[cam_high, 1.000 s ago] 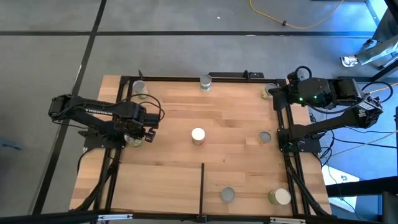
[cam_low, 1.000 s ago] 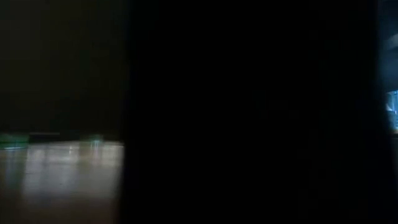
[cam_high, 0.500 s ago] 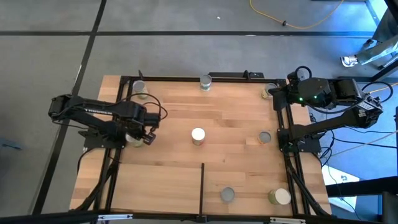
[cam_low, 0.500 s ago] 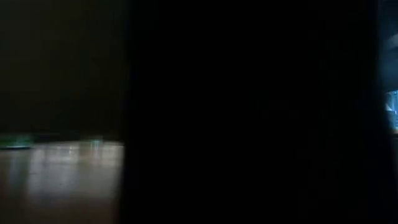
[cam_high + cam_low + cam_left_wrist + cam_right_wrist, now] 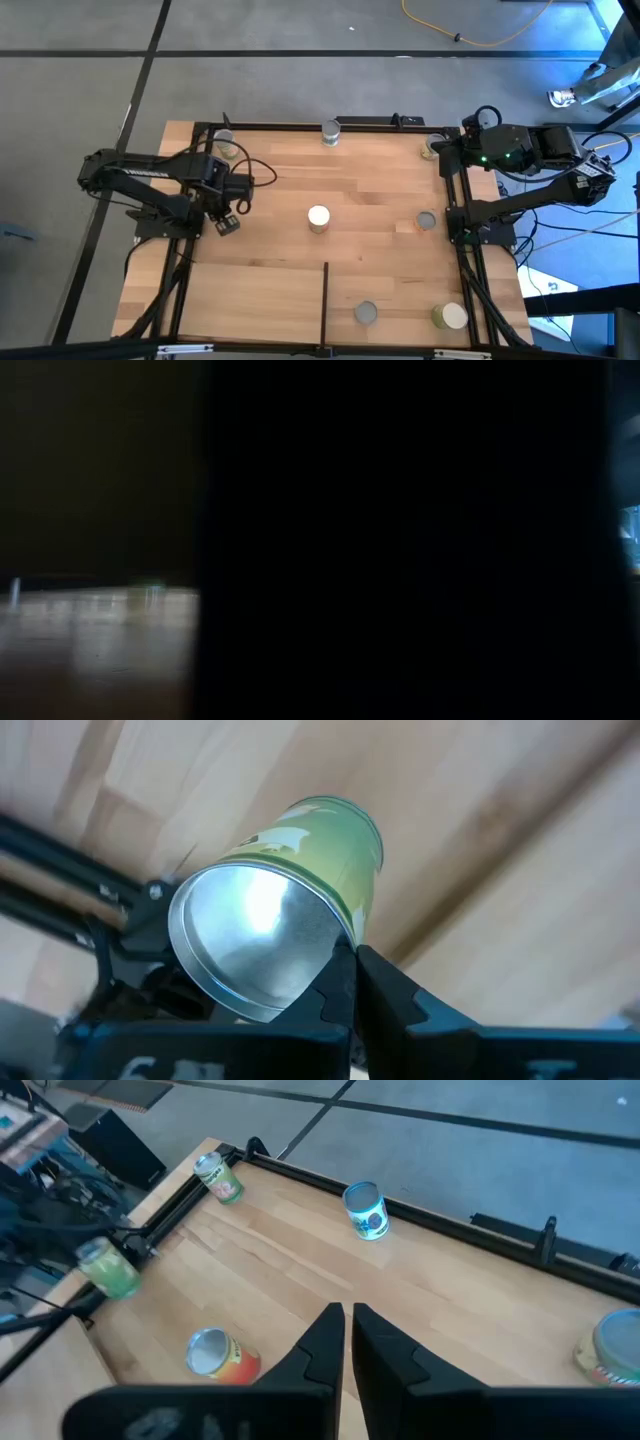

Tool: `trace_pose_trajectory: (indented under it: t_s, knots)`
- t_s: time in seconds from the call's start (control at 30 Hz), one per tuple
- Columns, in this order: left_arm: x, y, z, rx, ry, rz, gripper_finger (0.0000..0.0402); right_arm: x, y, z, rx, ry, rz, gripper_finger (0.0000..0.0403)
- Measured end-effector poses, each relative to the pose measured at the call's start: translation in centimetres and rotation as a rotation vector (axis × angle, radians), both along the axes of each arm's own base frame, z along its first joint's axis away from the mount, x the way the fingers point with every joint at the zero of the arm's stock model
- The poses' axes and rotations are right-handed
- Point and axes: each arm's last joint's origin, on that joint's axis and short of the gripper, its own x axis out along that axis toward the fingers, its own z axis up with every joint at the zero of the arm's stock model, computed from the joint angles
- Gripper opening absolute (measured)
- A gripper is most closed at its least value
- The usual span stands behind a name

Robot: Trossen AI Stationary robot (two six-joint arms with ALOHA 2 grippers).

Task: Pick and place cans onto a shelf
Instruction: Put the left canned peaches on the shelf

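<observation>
Most of the shelf (image 5: 270, 200) middle was open planks for me. Only the white-topped can (image 5: 318, 217) sat dead center, with a grey-topped can (image 5: 426, 221) out at 3 o'clock. The divider strip (image 5: 324, 300) blocked things at 6 o'clock, and the frame rail (image 5: 195, 180) fenced off 9 o'clock.

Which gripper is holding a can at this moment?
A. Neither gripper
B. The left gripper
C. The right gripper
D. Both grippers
B: in the left wrist view the left gripper is shut on a green can lifted off the wood, while the right gripper shows its fingers together with nothing between them.
</observation>
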Motion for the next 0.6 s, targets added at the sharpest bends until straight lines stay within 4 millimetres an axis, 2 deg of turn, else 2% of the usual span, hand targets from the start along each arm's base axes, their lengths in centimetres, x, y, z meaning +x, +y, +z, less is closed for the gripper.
trace_pose_trajectory:
  t_s: [0.3,0.6]
  knots:
    - [-0.7,-3.8,4.7,-0.067,-0.138,-0.257,0.0000,0.2,0.1,0.2,-0.003,-0.015,0.046,0.0028]
    - [-2.3,-9.2,5.8,-0.110,-0.158,-0.265,0.0000,0.3,0.1,0.2,-0.040,0.010,0.089,0.0028]
